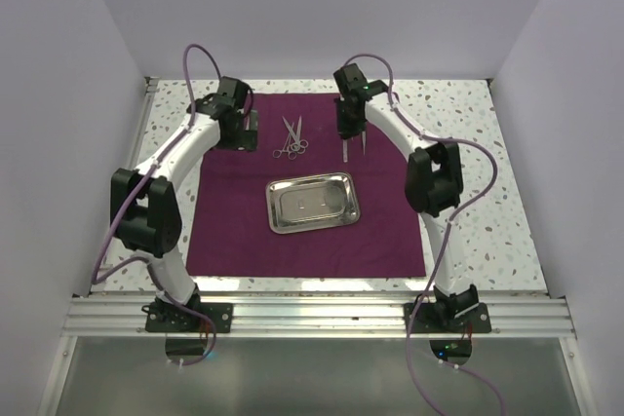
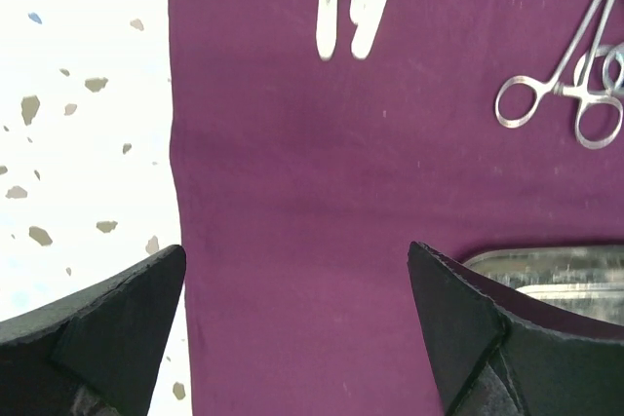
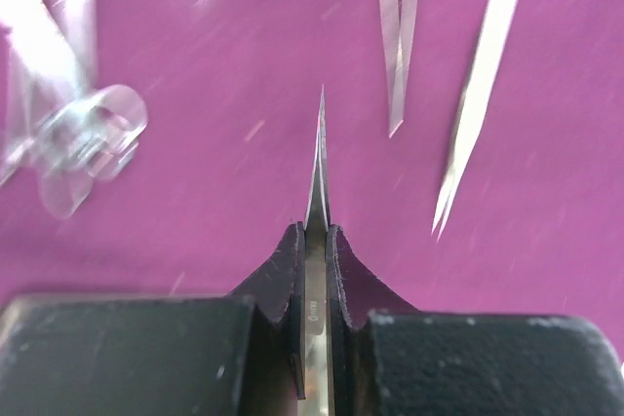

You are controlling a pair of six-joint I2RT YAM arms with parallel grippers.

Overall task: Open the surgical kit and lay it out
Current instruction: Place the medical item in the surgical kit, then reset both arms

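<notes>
The dark purple cloth wrap [image 1: 234, 221] lies spread flat on the table. The shiny steel tray [image 1: 313, 204] sits on its middle and looks empty. Ring-handled scissors and forceps [image 1: 292, 138] lie on the cloth behind the tray. My right gripper [image 3: 312, 231] is shut on thin pointed tweezers [image 3: 319, 158] and holds them just above the cloth, at the back right in the top view [image 1: 347, 132]. Two more tweezers [image 3: 398, 36] lie beyond them. My left gripper [image 2: 297, 270] is open and empty over the cloth's far left part [image 1: 239, 132].
The speckled white tabletop [image 1: 487, 172] shows around the cloth. White enclosure walls stand on three sides. In the left wrist view the cloth's edge [image 2: 174, 143] runs beside bare table, with the tray's rim [image 2: 546, 262] by the right finger.
</notes>
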